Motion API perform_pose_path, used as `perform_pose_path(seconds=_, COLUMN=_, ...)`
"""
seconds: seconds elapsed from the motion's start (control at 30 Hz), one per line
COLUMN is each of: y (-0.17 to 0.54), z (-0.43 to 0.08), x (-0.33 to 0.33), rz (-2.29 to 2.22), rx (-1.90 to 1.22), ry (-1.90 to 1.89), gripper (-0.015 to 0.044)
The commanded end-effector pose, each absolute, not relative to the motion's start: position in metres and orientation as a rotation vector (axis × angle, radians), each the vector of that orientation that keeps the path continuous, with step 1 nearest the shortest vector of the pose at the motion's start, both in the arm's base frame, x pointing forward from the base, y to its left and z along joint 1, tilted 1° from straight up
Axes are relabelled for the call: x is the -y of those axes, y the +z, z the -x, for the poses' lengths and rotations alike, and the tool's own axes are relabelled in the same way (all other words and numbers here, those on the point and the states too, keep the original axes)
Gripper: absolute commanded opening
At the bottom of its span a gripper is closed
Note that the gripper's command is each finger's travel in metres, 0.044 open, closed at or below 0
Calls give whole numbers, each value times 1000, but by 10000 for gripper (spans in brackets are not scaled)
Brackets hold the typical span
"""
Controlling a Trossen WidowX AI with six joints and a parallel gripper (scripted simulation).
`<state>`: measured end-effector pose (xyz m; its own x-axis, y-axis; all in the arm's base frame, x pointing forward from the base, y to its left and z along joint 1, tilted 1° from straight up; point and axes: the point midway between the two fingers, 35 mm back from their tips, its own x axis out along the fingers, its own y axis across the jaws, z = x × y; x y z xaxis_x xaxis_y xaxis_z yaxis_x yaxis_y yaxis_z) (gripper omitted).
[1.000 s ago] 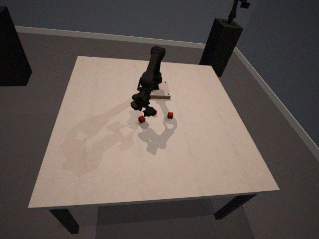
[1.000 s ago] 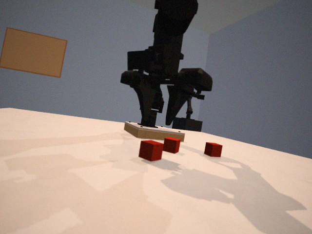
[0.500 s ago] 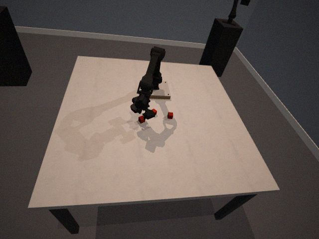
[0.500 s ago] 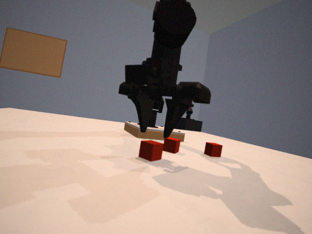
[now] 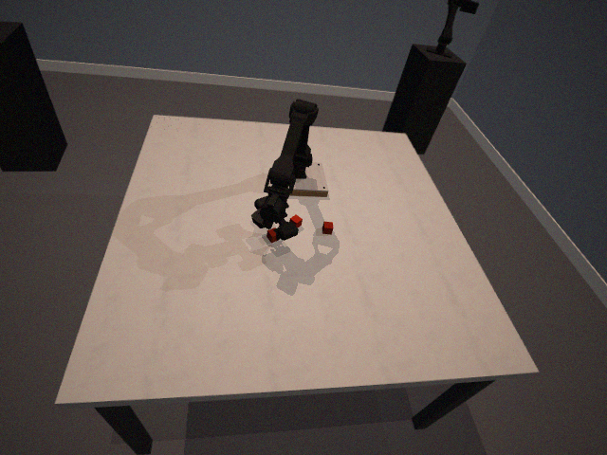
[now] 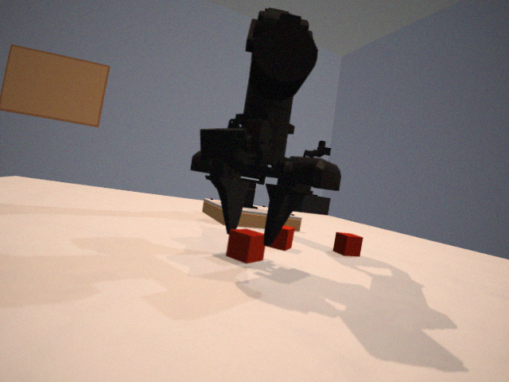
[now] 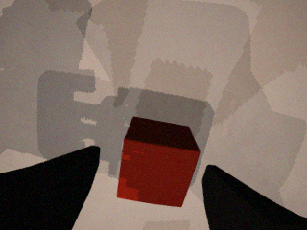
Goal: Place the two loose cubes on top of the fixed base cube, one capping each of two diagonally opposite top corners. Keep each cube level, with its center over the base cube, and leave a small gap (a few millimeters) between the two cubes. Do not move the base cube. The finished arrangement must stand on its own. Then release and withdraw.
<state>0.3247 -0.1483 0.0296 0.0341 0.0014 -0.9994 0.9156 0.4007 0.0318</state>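
Observation:
Three red cubes of like size stand apart on the table; nothing marks which is the base cube. One cube [image 5: 271,236] [image 6: 242,249] [image 7: 155,179] stands nearest the exterior camera. My gripper [image 5: 275,227] [image 6: 249,239] [image 7: 153,165] is open and points down over it. The fingertips are at about the height of its top in the exterior view. In the wrist view the cube lies between the fingers, with space on both sides. A second cube [image 5: 296,221] [image 6: 287,238] stands behind, partly hidden by a finger in the exterior view. A third cube [image 5: 327,227] [image 6: 347,243] stands off to the right.
The arm's base stands on a white-topped plate with a wooden edge [image 5: 310,193] [image 6: 254,220], behind the cubes. The pale table [image 5: 342,333] [image 6: 123,341] carries several arm shadows. Dark pedestals stand beyond the table, one bearing another arm.

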Motion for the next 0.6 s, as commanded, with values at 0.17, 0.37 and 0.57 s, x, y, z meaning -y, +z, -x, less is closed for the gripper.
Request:
perform_pose_path(seconds=0.17, y=22, z=-323, x=148, rz=-913, rx=-1354, ry=-887, gripper=160)
perform_pose_path(seconds=0.37, y=22, z=-323, x=148, rz=-913, rx=-1354, ry=-887, gripper=105)
perform_pose_path(seconds=0.57, y=39, z=-325, x=149, rz=-913, rx=-1353, ry=-887, gripper=105)
